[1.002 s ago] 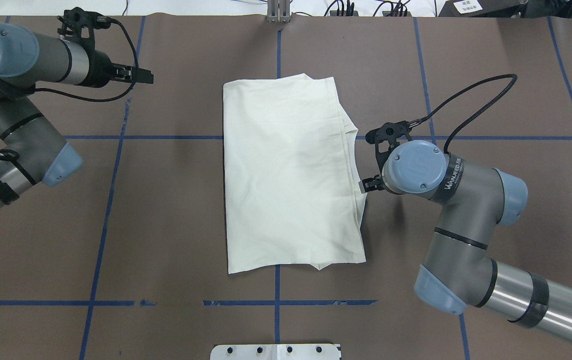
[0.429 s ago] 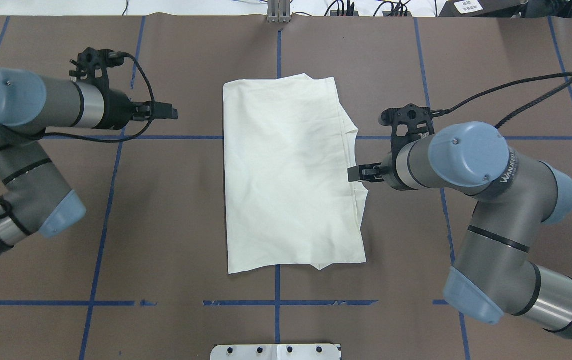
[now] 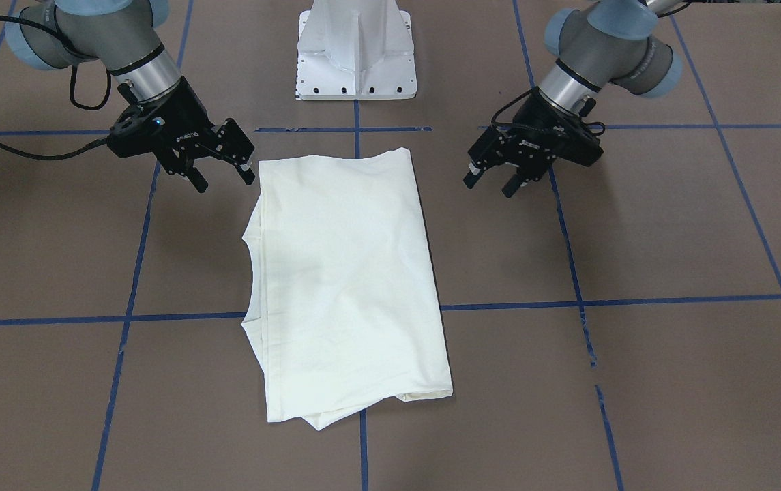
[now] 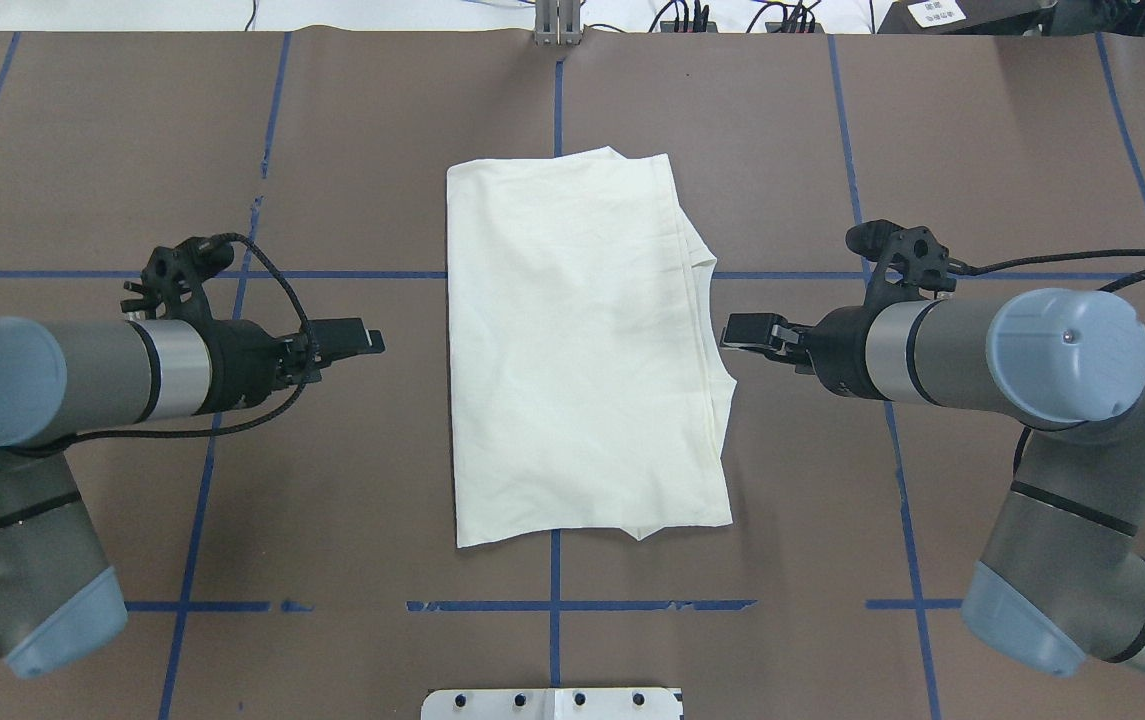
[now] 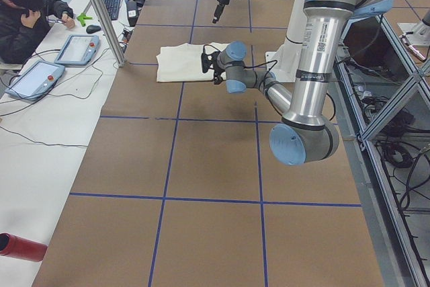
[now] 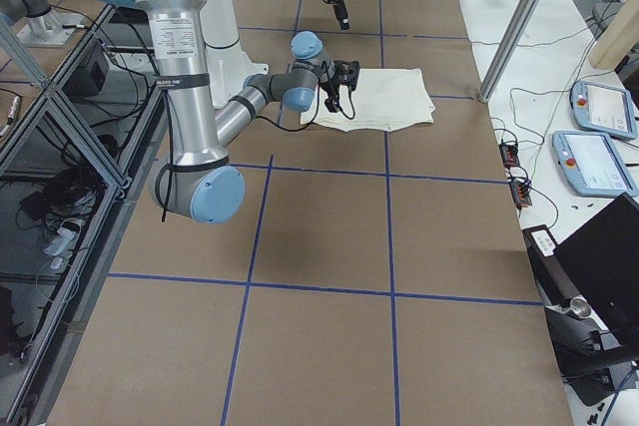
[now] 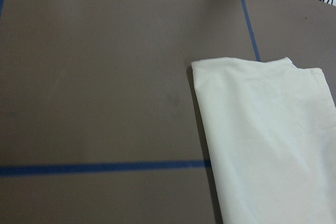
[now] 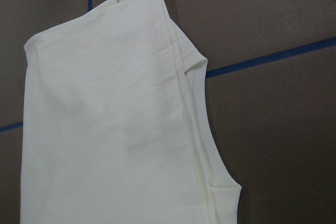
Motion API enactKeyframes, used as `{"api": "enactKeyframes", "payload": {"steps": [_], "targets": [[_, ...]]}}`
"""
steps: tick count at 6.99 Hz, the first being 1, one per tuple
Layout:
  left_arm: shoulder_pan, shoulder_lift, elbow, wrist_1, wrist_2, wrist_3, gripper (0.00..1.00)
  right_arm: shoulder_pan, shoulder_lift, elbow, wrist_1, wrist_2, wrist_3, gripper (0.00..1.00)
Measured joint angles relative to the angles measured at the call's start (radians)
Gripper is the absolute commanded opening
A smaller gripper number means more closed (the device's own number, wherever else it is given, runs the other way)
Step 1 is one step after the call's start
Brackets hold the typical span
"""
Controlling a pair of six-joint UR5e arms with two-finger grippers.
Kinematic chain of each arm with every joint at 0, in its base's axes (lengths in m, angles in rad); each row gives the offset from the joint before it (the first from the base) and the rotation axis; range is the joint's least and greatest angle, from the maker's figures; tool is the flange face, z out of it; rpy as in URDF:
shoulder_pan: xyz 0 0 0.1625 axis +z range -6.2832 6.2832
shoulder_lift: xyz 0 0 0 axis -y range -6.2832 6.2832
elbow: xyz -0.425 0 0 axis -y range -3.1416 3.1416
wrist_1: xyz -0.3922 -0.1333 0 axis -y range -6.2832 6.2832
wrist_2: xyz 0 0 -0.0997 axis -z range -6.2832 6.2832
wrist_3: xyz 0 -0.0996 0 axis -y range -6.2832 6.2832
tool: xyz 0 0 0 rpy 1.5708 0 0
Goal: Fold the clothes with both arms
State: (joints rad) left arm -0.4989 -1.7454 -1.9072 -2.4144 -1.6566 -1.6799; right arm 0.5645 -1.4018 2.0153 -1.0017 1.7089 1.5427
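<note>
While neither of them touches the cloth, the overhead view sets the left gripper (image 4: 364,340) and the right gripper (image 4: 740,329) facing each other across the T-shirt (image 4: 572,350). It lies folded into a long, plain cream rectangle on the table (image 4: 332,480). Its long axis runs crosswise to the line joining them, so each faces a long edge. The right one is just beside the layered edge ahead of it. The left has a strip of bare table before its edge, so the right is nearer. Edge-on from above, their opening cannot be read here.

From the front-facing view both have fingers spread and hold nothing. Both look raised, with the shirt ahead of and below each.

Both side views show the shirt between them, too small for more.

The left wrist view has a straight folded edge and one corner ahead and to that gripper's right, beyond bare table and a blue tape line (image 7: 105,168). The right wrist view is largely filled by cloth, with the stepped, stacked edge directly ahead.

I judge the coming move to be an inward, downward reach to each long edge, shorter on the right.
</note>
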Motion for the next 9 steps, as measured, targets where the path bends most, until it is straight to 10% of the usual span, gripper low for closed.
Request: {"api": "enactKeyframes", "payload": {"steps": [4, 9], "targets": [[0.256, -0.014, 0.020, 0.003, 0.284, -0.323, 0.65, 0.000, -0.008, 0.009, 0.015, -0.021, 0.067, 1.00], [0.323, -0.120, 0.102, 0.118, 0.327, -0.319, 0.68, -0.001, -0.007, 0.008, 0.015, -0.029, 0.068, 1.00]]}}
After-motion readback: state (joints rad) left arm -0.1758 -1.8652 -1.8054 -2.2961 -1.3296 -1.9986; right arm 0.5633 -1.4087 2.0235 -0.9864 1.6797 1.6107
